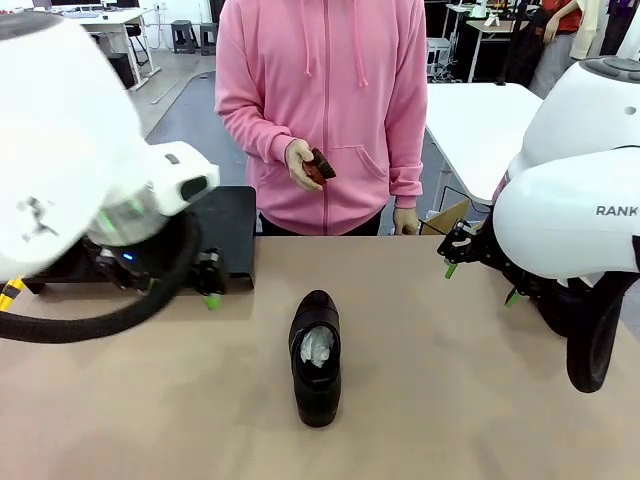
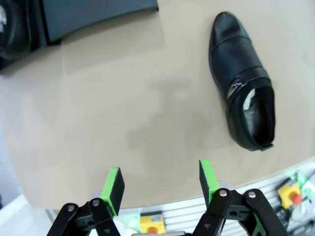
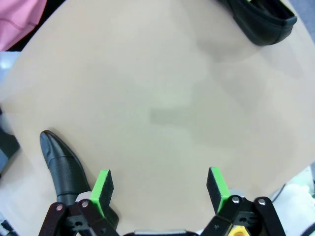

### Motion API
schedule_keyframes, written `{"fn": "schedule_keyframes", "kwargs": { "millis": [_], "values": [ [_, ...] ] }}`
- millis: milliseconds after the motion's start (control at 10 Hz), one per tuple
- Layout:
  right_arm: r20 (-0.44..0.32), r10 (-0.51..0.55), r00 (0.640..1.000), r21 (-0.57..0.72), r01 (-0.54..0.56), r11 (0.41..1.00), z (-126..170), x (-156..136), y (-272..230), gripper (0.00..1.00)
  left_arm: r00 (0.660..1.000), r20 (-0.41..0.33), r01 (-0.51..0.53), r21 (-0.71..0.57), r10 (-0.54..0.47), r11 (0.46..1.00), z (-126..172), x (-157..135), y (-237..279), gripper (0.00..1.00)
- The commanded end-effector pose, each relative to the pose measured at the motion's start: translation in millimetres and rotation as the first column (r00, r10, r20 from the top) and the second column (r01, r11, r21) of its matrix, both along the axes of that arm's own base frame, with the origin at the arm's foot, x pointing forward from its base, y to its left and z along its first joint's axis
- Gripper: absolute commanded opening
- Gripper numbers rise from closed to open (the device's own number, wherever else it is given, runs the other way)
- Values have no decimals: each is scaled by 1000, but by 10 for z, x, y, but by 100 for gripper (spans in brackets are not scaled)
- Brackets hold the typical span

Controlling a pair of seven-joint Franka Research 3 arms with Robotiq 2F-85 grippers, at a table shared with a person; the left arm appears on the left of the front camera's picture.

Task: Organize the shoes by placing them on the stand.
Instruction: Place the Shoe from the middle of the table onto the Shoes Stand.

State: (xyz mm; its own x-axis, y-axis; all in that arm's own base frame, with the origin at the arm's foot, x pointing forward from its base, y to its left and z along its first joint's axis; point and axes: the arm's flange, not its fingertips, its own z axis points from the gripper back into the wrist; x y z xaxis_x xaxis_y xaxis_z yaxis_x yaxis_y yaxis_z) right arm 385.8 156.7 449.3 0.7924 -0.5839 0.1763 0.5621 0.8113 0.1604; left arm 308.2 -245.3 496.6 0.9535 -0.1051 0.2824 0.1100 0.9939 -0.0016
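The tan table (image 1: 450, 400) takes most of what I see. I look across it at a person (image 1: 320, 100) in a pink hooded sweater, who stands at the far edge. The left arm (image 1: 60, 130) is big and close on the left side of the front view, and the right arm (image 1: 570, 220) is on the right side.

The stand (image 1: 228, 230), a low black platform, sits on the far left part of the table, partly behind the left arm. One shoe (image 1: 316, 358) lies on the table in the middle, in front of the stand and apart from it, with white paper inside. In the right wrist view two shoes lie on the table, well apart from each other: one (image 3: 61, 169) just beside a finger of that gripper, the other (image 3: 261, 19) at the upper corner.

The left gripper (image 2: 160, 184) hangs over bare table with its fingers spread and nothing between them. The right gripper (image 3: 160, 189) has its fingers spread wide, also with nothing between them.

The person's hand (image 1: 300, 162) holds a small brown thing (image 1: 322, 165) in front of the sweater; I cannot tell what it is.
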Motion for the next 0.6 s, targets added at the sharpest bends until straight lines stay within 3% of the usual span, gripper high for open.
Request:
{"fn": "schedule_keyframes", "kwargs": {
  "millis": [0, 300, 500],
  "values": [
    [7, 1, 1000, -6, -1, 1000, 21, -4, -10, 100, 989, -75, -130, 16, 131, 991, -155, 70, -357, 80],
    [7, 1, 1000, -6, -1, 1000, 21, -4, -10, 100, 980, -161, -129, -46, 120, 991, -238, 44, -982, 80],
    [7, 1, 1000, -6, -1, 1000, 21, -4, -10, 100, 975, -169, -154, -44, 144, 987, -235, 84, -1284, 80]
  ]
}}
